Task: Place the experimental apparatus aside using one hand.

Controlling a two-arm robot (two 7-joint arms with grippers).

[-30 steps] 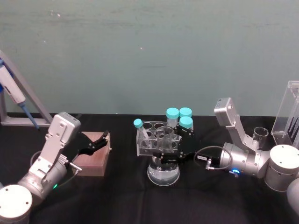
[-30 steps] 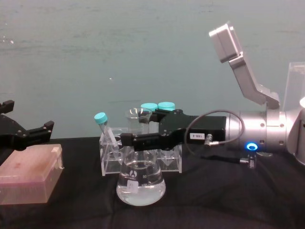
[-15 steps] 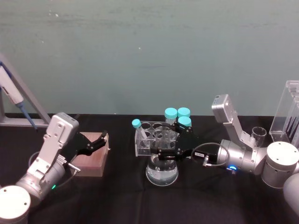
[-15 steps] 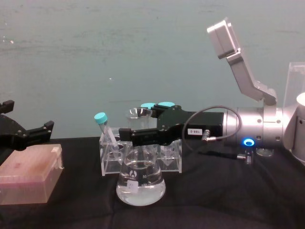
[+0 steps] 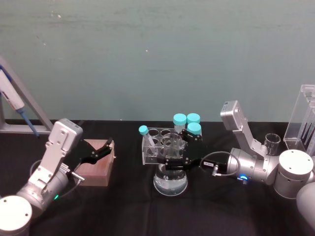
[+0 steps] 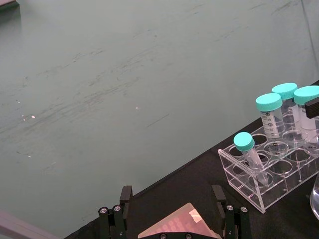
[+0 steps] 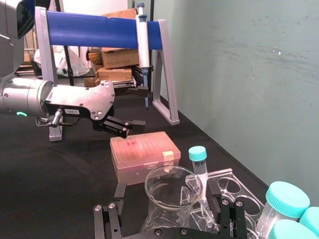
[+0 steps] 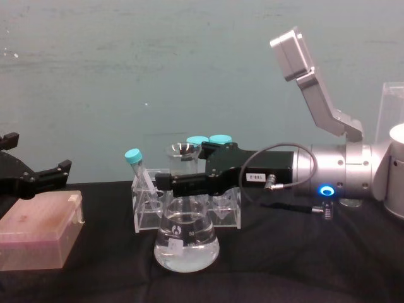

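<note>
The conical flask (image 8: 187, 240) stands at the centre of the worktop (image 5: 123, 196), just in front of the clear tube rack (image 8: 151, 211). It looks like glass: stiff, smooth, breakable, and bottom-heavy with clear liquid filling its lower part. The narrow neck under the flared lip is the sensible hold. The right tool (image 8: 183, 184) reaches in from 3 o'clock, its fingers apart on either side of that neck, not yet clamped. The rack holds teal-capped tubes (image 5: 187, 123). The left tool (image 5: 101, 150), at 9 o'clock, hangs open over a pink tip box (image 8: 38, 230).
</note>
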